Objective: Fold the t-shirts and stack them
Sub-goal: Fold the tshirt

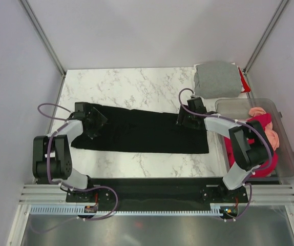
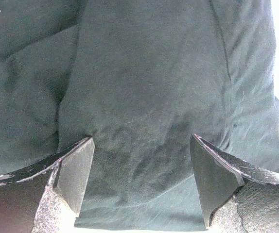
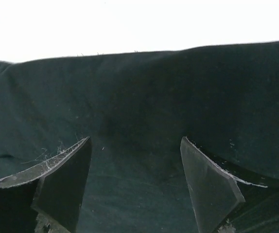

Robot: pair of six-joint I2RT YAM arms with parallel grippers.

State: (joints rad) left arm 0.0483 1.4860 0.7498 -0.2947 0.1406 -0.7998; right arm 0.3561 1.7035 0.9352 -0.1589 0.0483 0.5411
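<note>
nearest the camera, the two arms rise from a black base plate [image 1: 152, 185] at the table's front edge. just beyond it the black t-shirt [image 1: 147, 134] lies on the white marble table [image 1: 131, 87], folded into a long flat band that runs left to right across the middle. the left gripper [image 1: 92, 123] hangs over the band's left end and the right gripper [image 1: 188, 117] over its far right corner – one at each end. both have their jaws spread wide with nothing between them. in the left wrist view the two fingers [image 2: 74, 170] frame bare dark cloth, softly creased, with a fold edge running up the right side. in the right wrist view the fingers [image 3: 64, 179] stand apart over smooth cloth whose far edge meets the bright tabletop. whether any fingertip touches the cloth cannot be told.

to the right of the band a clear plastic tub [image 1: 289, 154] sits along the table's right edge, partly hidden by the right arm. in it lie a crimson t-shirt [image 1: 264, 121] and a salmon-pink t-shirt [image 1: 273, 138], bunched and unfolded. farthest back, in the far right corner, a grey t-shirt [image 1: 217, 79] rests folded into a neat block – near the tub's far end. a small red scrap [image 1: 245, 83] shows at its right; what it is cannot be told.
</note>
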